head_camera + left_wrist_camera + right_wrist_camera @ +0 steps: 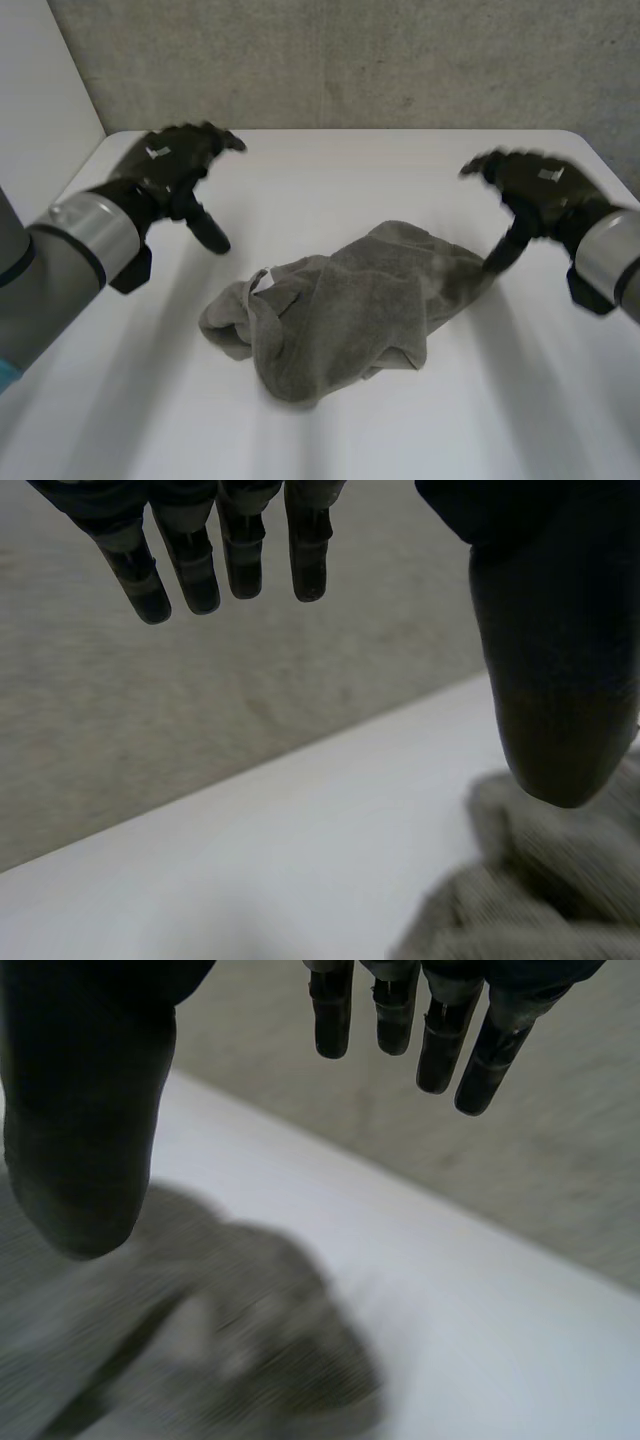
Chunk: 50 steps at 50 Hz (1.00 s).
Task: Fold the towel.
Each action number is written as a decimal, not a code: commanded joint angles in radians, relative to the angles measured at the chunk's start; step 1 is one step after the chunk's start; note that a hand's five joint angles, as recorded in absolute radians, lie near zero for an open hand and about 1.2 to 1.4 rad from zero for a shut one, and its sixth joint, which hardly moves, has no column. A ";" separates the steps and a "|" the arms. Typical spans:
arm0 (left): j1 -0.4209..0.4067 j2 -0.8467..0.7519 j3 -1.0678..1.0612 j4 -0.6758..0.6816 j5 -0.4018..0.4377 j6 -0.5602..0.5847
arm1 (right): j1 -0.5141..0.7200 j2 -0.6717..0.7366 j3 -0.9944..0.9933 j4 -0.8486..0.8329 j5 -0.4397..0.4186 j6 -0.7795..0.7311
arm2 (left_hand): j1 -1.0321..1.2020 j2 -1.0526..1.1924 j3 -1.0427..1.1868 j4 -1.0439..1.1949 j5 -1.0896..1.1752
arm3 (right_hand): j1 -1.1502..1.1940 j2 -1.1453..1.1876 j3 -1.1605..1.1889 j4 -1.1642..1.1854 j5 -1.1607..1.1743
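Grey crumpled towel, white tag illegible, between left hand and right hand

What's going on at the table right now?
A grey towel lies crumpled in the middle of the table, not yet folded. The left robot hand and the right robot hand hover open on either side of it, and neither grips the cloth. The right thumb is close to the towel's edge.

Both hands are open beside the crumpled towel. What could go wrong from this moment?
1. The towel lies bunched in overlapping folds, so the left hand or right hand may pinch several layers instead of one edge.
2. Pulling unevenly could drag the heap across the table.
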 commanded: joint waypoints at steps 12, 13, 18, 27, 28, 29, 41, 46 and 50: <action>0.070 -0.061 -0.157 -0.001 0.275 0.317 | -0.033 0.103 0.277 -0.143 -0.176 -0.118 | -0.067 -0.033 -0.052 -0.059 -0.018 | -0.048 -0.062 -0.043 -0.076 -0.050; 0.070 -0.061 -0.157 -0.001 0.275 0.317 | -0.032 0.103 0.277 -0.144 -0.176 -0.118 | -0.067 -0.033 -0.052 -0.059 -0.018 | -0.048 -0.062 -0.043 -0.076 -0.049; 0.069 -0.106 -0.157 -0.001 0.287 0.320 | 0.012 0.167 0.291 -0.222 -0.174 -0.119 | -0.038 -0.003 -0.052 -0.059 0.011 | -0.006 -0.021 -0.043 -0.076 -0.008; 0.058 -0.193 -0.149 -0.004 0.295 0.364 | 0.092 0.296 0.254 -0.340 -0.131 -0.115 | 0.252 0.286 -0.052 -0.059 0.301 | 0.072 0.058 -0.043 -0.076 0.071; 0.058 -0.198 -0.148 -0.004 0.293 0.373 | 0.113 0.308 0.246 -0.358 -0.111 -0.103 | 0.381 0.415 -0.052 -0.059 0.430 | 0.108 0.094 -0.043 -0.076 0.106; 0.058 -0.198 -0.148 -0.004 0.293 0.373 | 0.113 0.309 0.246 -0.358 -0.111 -0.102 | 0.382 0.416 -0.052 -0.059 0.431 | 0.108 0.094 -0.043 -0.076 0.106; 0.069 -0.204 -0.142 -0.004 0.290 0.364 | 0.196 0.367 0.199 -0.420 -0.001 0.078 | 1.122 1.156 -0.052 -0.059 1.170 | 0.360 0.346 -0.043 -0.076 0.358; 0.070 -0.203 -0.143 -0.004 0.283 0.360 | 0.193 0.368 0.165 -0.427 0.027 0.102 | 1.122 1.156 -0.052 -0.059 1.170 | 0.390 0.376 -0.043 -0.076 0.388; 0.072 -0.195 -0.145 -0.004 0.280 0.349 | 0.191 0.367 0.148 -0.426 0.044 0.103 | 1.122 1.156 -0.052 -0.059 1.170 | 0.349 0.335 -0.043 -0.076 0.347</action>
